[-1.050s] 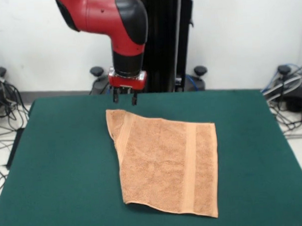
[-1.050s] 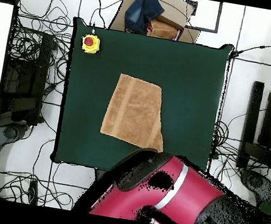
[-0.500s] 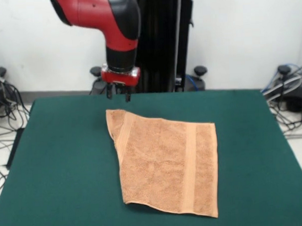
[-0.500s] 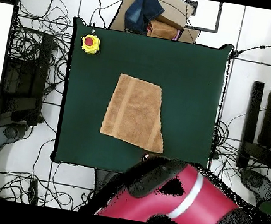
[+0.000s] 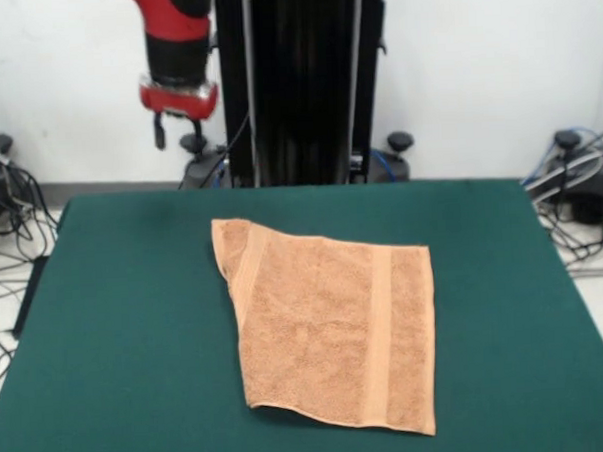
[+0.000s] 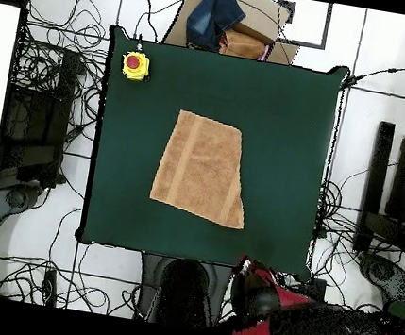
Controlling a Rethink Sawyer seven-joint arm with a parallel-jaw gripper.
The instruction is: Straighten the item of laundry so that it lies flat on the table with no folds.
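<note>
The peach-orange item of laundry [image 5: 331,325] lies on the middle of the green table [image 5: 126,324], spread out in a four-sided shape. Its right short end is straight, with a full band stripe. Its left edge runs slantwise, and the stripe there fades out partway down, so that side looks folded under. The overhead view shows the item of laundry [image 6: 201,167] narrowing toward one end on the table [image 6: 290,123]. My gripper [image 5: 179,139] hangs high beyond the table's far left edge, well clear of the cloth, open and holding nothing.
A yellow box with a red button [image 6: 134,64] sits near one table corner. Cardboard boxes and a blue cloth [image 6: 221,20] lie off the table's edge. The black pedestal column [image 5: 305,86] stands behind the table, with cables on the floor around it.
The arm has swung up and to the left in the front view, away from the towel's far corner and off the table. The towel has not moved.
</note>
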